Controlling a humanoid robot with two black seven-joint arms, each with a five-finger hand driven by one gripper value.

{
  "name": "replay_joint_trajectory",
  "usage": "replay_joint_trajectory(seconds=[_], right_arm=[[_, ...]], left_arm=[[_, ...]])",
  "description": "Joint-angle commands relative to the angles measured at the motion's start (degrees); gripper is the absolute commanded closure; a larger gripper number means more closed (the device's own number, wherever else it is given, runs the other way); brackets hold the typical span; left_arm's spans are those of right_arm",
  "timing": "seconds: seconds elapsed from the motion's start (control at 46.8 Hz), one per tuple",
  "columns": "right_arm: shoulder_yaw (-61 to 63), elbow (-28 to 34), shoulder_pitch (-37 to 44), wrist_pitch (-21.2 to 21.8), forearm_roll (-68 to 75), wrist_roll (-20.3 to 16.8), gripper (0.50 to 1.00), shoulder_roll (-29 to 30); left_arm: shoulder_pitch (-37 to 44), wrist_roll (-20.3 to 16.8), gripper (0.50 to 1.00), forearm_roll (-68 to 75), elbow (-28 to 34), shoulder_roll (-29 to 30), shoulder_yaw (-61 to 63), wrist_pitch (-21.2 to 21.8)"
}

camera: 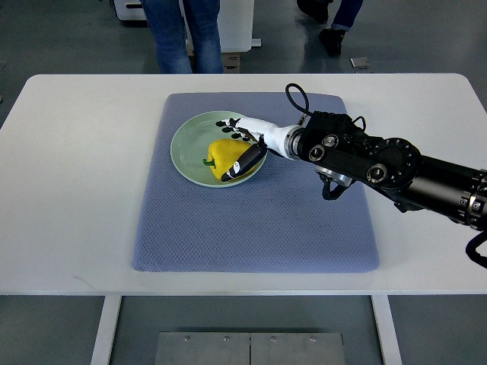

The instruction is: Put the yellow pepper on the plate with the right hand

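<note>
A yellow pepper (221, 154) with a green stem lies on the pale green plate (188, 142), toward its right side. My right hand (243, 147) reaches in from the right over the plate's right rim, its white and black fingers (245, 163) curled around the pepper. The black right arm (380, 162) stretches across the mat behind it. My left arm does not show.
The plate sits on a blue-grey mat (259, 220) in the middle of a white table (76, 190). Beyond the table's far edge stand a person's legs in jeans (183, 34) and another person's feet (331, 26).
</note>
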Motion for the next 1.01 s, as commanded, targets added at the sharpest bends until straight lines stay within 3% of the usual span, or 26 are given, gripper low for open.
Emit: replay_joint_trajectory(seconds=[0.0,0.535,0.984], right_arm=[[0.17,-0.02,0.25,0.0,0.09,-0.03,0.513,0.0],[8.34,0.16,0.95,0.44,3.87,-0.03,0.511,0.0],[18.53,0.07,-3.26,0.17,9.76,0.14,0.511,-7.38]], left_arm=[[0.07,0.0,0.5,0.0,0.0,0.0,0.0,0.0],[-0.02,0.0,0.5,0.0,0.0,0.0,0.0,0.0],[0.07,0.0,0.5,0.0,0.0,0.0,0.0,0.0]])
